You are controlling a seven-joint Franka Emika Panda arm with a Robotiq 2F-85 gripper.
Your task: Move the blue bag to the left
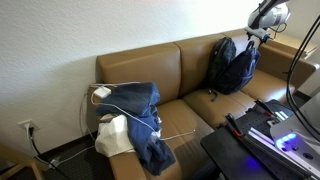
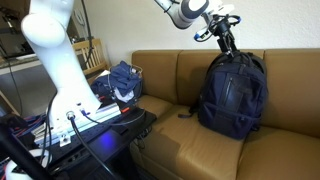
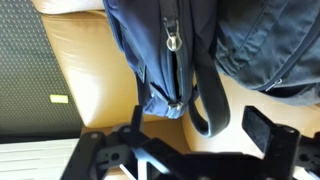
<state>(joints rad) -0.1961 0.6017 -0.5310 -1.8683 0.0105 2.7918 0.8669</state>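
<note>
In an exterior view, the blue bag (image 1: 232, 65) stands upright on the middle seat of a tan sofa (image 1: 150, 68) and leans on a black backpack behind it, its top just below the top edge of the sofa back. The gripper (image 1: 256, 36) hangs at the bag's upper corner, too small here to judge its jaws. On the left-hand seat, well apart from the bag, lies a heap of blue denim clothing (image 1: 140, 120) with a white cable (image 1: 105, 93) running over it.

The other exterior view shows the bag (image 2: 232, 95) from nearer: dark navy, soft, slumped a little against the backpack. The gripper (image 2: 226, 44) points down at the bag's top edge, right at the fabric — whether it touches cannot be told. The denim clothing (image 2: 125, 80) sits at the far end, behind the robot's white base (image 2: 55, 55).

In the wrist view, the bag (image 3: 250, 40) fills the upper part of the picture, with a zipper pull (image 3: 174, 42) and a dark strap loop (image 3: 205, 105) hanging toward the camera. The gripper (image 3: 195, 150) has its two fingers (image 3: 265, 140) spread wide; the loop's end lies in the gap between them, and nothing is pinched.
</note>
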